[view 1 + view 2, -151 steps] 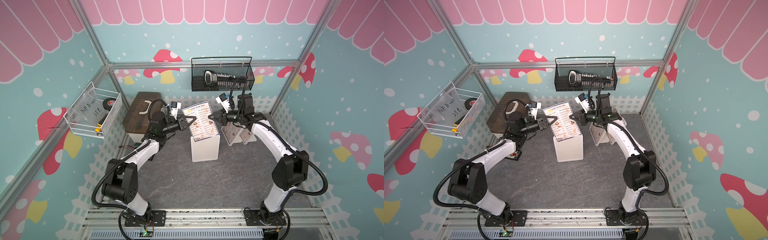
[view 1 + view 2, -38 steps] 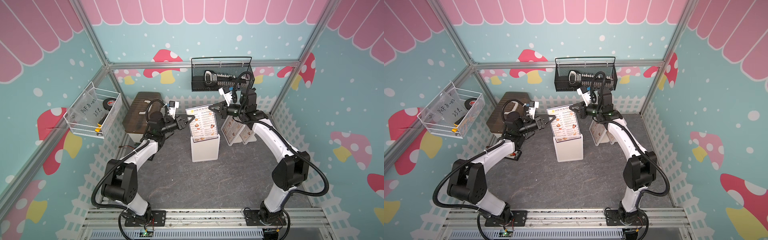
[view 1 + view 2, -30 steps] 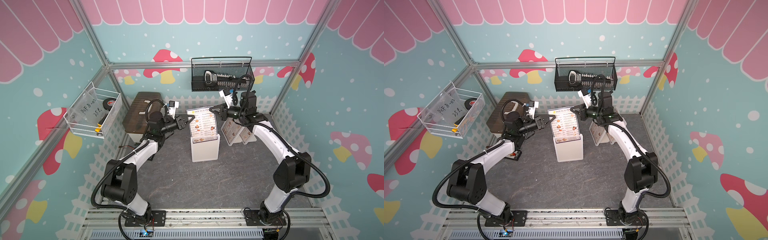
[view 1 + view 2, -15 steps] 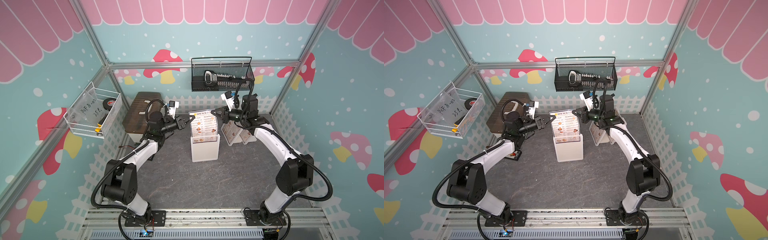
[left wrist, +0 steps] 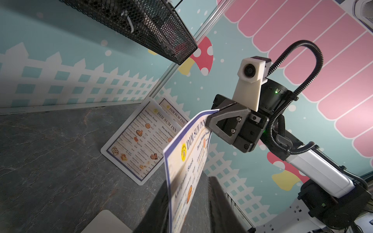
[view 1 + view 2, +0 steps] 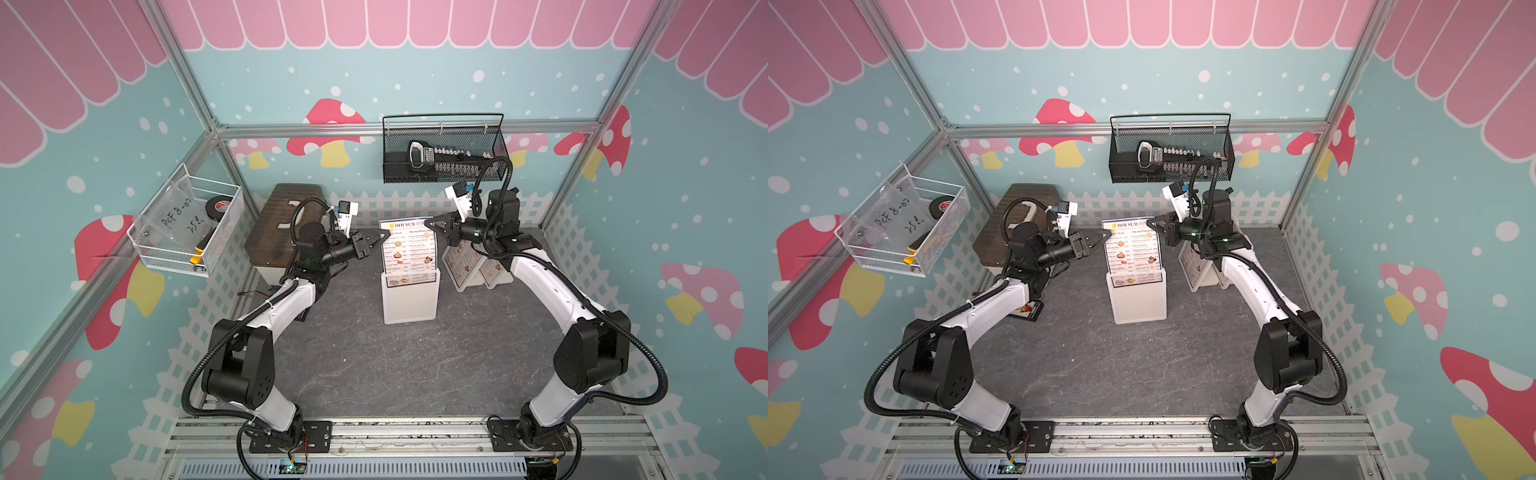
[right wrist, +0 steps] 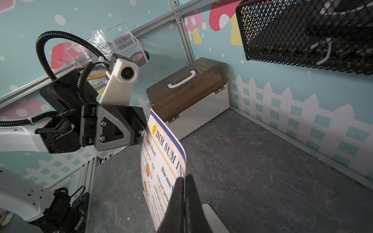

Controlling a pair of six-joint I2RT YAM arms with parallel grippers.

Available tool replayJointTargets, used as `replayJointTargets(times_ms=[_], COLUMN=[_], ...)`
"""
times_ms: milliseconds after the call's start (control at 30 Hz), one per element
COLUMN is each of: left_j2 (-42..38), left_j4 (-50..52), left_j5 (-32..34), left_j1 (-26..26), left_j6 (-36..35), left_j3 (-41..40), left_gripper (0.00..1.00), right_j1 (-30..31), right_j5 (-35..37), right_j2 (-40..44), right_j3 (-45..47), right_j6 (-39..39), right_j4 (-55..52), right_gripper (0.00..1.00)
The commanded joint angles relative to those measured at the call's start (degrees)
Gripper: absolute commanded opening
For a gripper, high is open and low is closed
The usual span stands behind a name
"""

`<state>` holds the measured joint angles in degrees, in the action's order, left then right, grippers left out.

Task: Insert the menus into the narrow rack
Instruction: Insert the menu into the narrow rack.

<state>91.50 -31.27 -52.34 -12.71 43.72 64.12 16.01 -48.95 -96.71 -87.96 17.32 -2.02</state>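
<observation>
One menu [image 6: 409,249] stands upright in the narrow rack [image 6: 409,303], the white holder at the middle of the tabletop [image 6: 374,374]. Its lower part sits inside the pocket and shows through the dip in the rack's front wall, while the heading and most of the text rise above the rim. Its bottom edge has not yet reached the floor of the pocket. The right fingers [image 5: 228,119] are closed flat on the upper corner toward the tabletop's right edge, pinching the blue border. The left fingers [image 7: 113,129] sit at the opposite upper corner. The left wrist view shows them parted, with the sheet's edge running between them and a clear gap on one side, so they bracket it loosely rather than clamp it.

Two more menus [image 6: 459,264] stand near the back right corner of the tabletop, already in white racks of their own, overlapping and gripped by neither arm. A brown-lidded box [image 6: 286,224] occupies the back left corner, and a black mesh basket [image 6: 442,153] hangs on the back wall above.

Judged from this, about two thirds of the job is finished: this sheet still has to be slid well down into the rack. The other two are already in their racks.
</observation>
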Motion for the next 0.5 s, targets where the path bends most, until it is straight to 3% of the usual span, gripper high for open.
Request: replayJointTargets(times_ms=[0,467], left_j2=[-0.2,-0.4], left_j4=[-0.3,-0.9], left_j5=[-1.1,-1.1], left_j1=[0.0,0.0], left_j6=[0.3,0.3], left_j3=[1.7,0.4], left_gripper=[0.3,0.27], right_j1=[-0.3,-0.3], right_j5=[-1.4,-2.4], right_j2=[1.9,3.8], right_j3=[1.9,7.2], right_j6=[1.0,1.9], right_j4=[2.7,6.2], right_gripper=[0.0,0.0])
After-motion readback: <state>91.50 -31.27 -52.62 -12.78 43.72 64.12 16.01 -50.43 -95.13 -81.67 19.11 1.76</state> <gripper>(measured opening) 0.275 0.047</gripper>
